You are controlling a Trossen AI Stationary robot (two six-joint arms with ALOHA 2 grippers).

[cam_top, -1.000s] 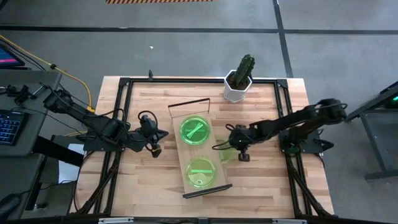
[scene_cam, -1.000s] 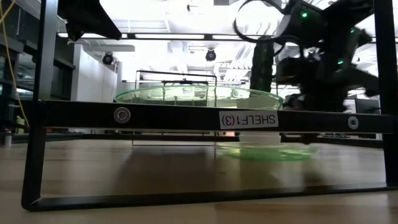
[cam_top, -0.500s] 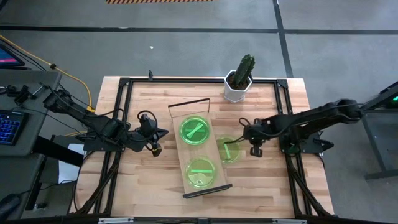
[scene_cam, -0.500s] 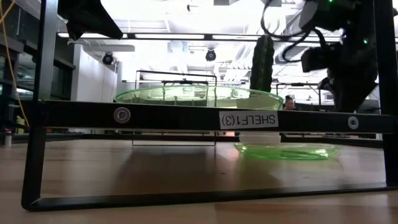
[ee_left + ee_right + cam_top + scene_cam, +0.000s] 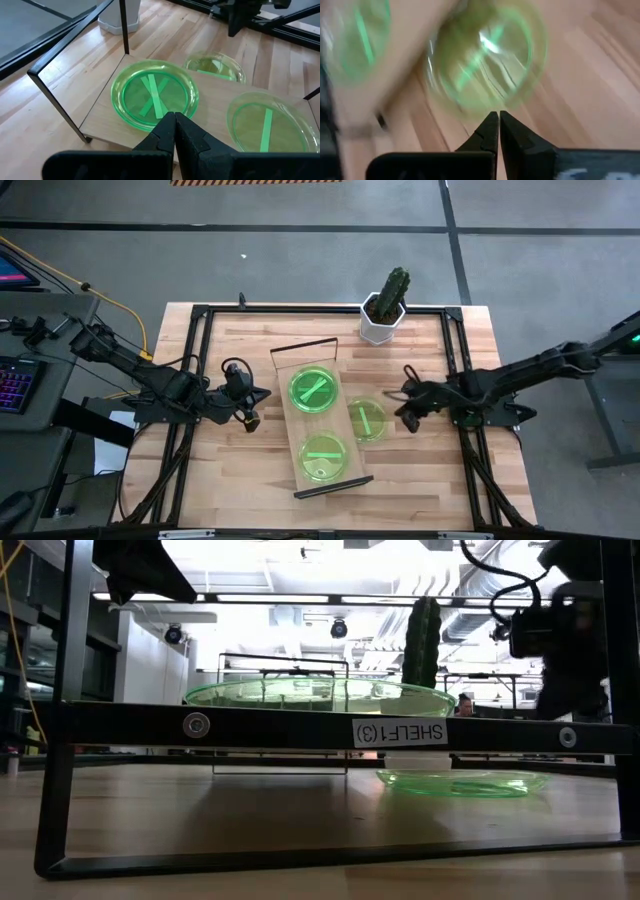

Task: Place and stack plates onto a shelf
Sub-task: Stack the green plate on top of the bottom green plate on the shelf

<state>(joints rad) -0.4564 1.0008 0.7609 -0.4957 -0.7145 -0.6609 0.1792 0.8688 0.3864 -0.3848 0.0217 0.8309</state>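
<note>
The loose plate (image 5: pixel 367 420) lies on the table just beside the shelf (image 5: pixel 318 418), at nine o'clock from the empty, pinched-together right gripper (image 5: pixel 404 413), far nearer it than the clenched, empty left gripper (image 5: pixel 262 395) across the shelf.

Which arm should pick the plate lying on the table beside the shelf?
Right. The right gripper sits just beside that plate on the same side of the shelf; the left gripper is across the shelf.
</note>
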